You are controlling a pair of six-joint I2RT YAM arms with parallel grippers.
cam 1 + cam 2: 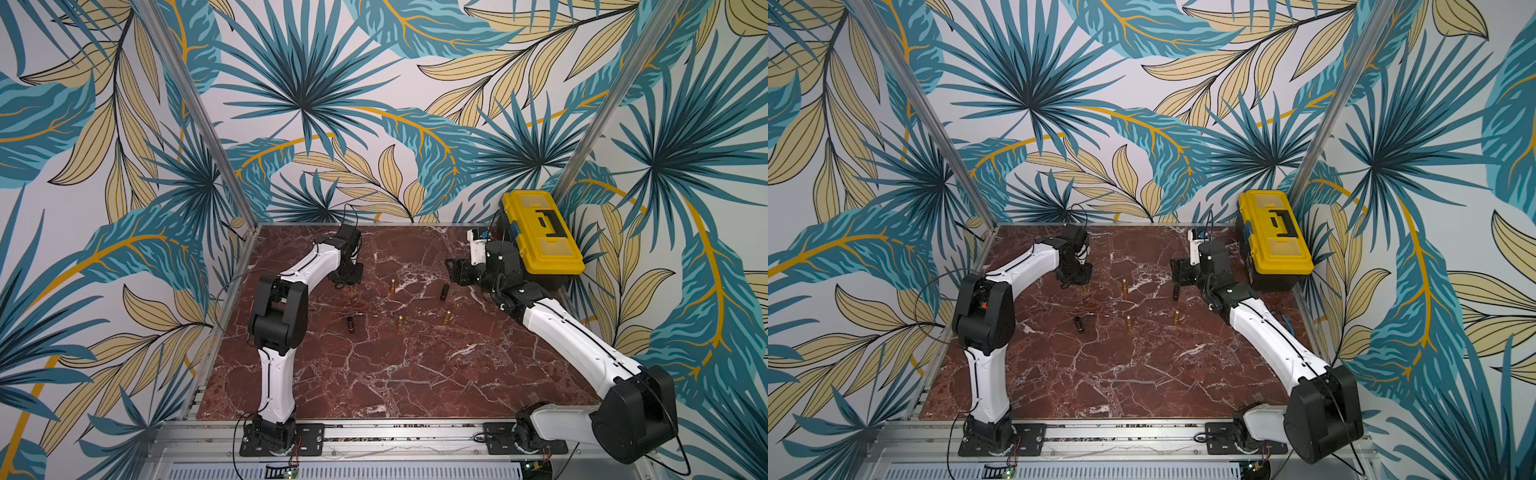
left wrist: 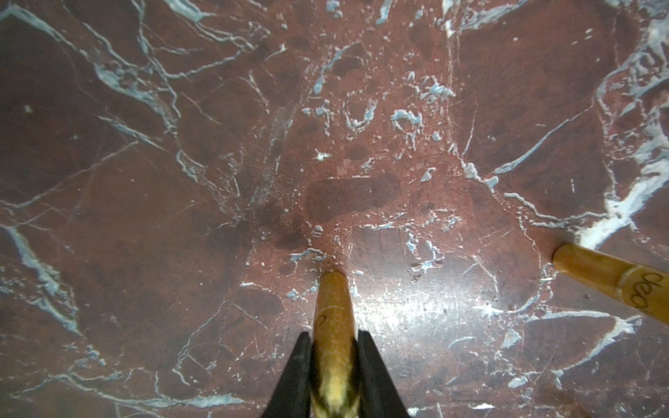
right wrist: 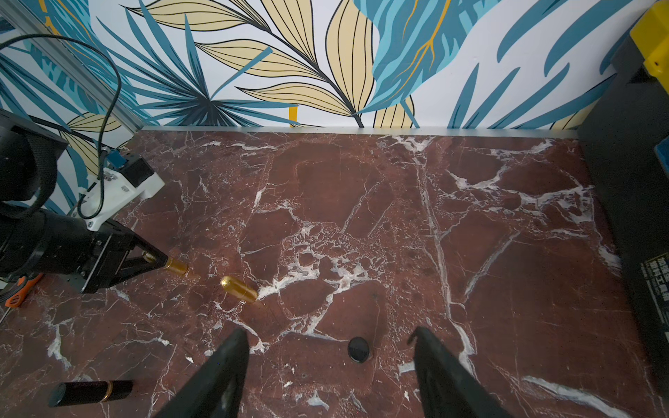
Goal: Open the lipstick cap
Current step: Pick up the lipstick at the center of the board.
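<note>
Left gripper [image 2: 335, 338] jaws clamped on standing gold lipstick [image 2: 333, 300]; right gripper [image 3: 327, 333] jaws wide, empty. Grasp step, I judge. Next I need right jaws on its base, straight pull.

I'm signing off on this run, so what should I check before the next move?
1. Left gripper shut on gold lipstick: ok.
2. Its cap on or off: cannot tell.
3. Right gripper open: ok.
4. Right gripper at the held lipstick: not ok; it hangs over a black tube, apart from it.
5. Second gold lipstick clear of the left gripper: ok.
</note>
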